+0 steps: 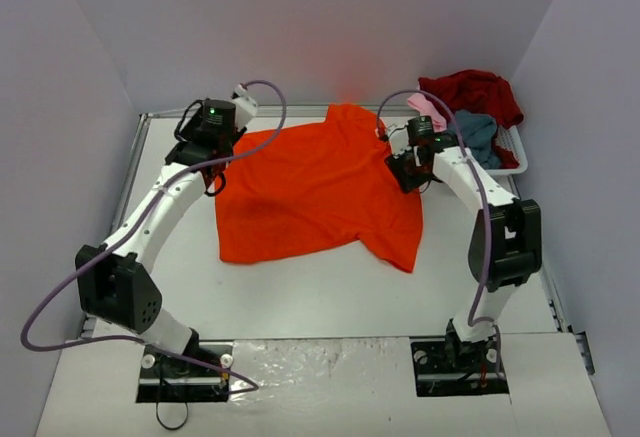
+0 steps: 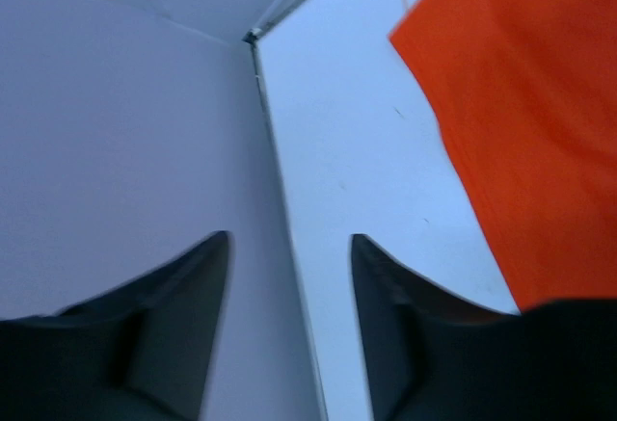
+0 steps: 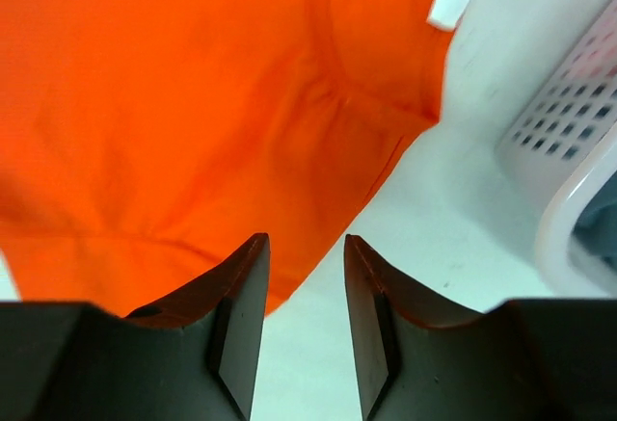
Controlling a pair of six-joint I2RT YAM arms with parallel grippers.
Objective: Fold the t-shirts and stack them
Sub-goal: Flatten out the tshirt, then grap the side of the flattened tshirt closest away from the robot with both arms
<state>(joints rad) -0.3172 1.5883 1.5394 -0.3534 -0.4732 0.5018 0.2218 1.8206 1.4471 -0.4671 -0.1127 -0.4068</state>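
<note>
The bright orange-red t-shirt (image 1: 320, 192) lies spread flat on the white table, collar toward the right. My left gripper (image 1: 213, 142) is open and empty at the shirt's left edge; in the left wrist view (image 2: 289, 240) the shirt (image 2: 525, 103) lies to the right of the fingers. My right gripper (image 1: 408, 169) is open and empty over the shirt's right edge; in the right wrist view (image 3: 304, 240) the shirt's sleeve and collar (image 3: 193, 103) fill the upper left. A dark red t-shirt (image 1: 475, 92), a pale pink one (image 1: 428, 107) and a grey-blue one (image 1: 478, 134) are heaped in the basket.
The white slatted basket (image 1: 513, 147) stands at the back right corner; its wall also shows in the right wrist view (image 3: 569, 142). Pale walls close the table on three sides, with the back-left corner (image 2: 253, 38) close to my left gripper.
</note>
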